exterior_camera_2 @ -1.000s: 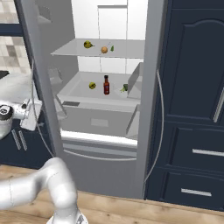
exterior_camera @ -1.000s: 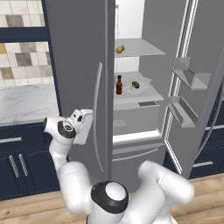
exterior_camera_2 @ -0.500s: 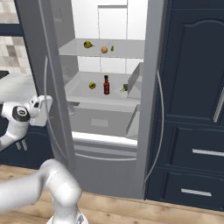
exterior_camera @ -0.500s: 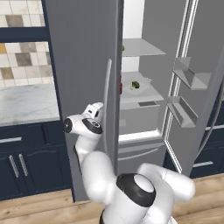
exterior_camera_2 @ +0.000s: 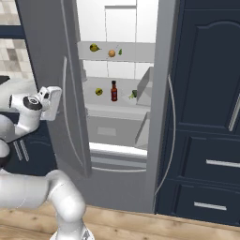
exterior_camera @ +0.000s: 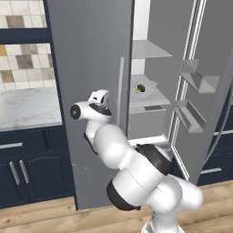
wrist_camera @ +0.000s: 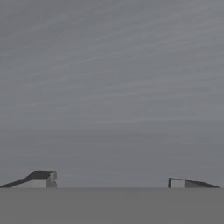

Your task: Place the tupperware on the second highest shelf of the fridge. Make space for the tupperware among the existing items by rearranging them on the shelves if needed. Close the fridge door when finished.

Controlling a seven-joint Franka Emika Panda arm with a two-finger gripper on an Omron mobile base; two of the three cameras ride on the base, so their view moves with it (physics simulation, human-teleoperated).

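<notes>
Currently: jaws wide at the door

Presently the gripper (wrist_camera: pixel 112 183) faces the brushed-grey fridge (exterior_camera_2: pixel 44 70) door, jaws wide, holding nothing. Inside, the translucent-white tupperware tray (exterior_camera: pixel 143 88) rests on a pale grey shelf (exterior_camera_2: pixel 112 101) beside the slim dark red bottle (exterior_camera_2: pixel 114 91).

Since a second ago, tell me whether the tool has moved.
Yes. In the right base view the tool has swung rightward from beside the counter up against the outer face of the left fridge door, jaws open.

The tool (exterior_camera: pixel 101 97) faces the fridge's (exterior_camera: pixel 91 68) brushed-grey left door.
</notes>
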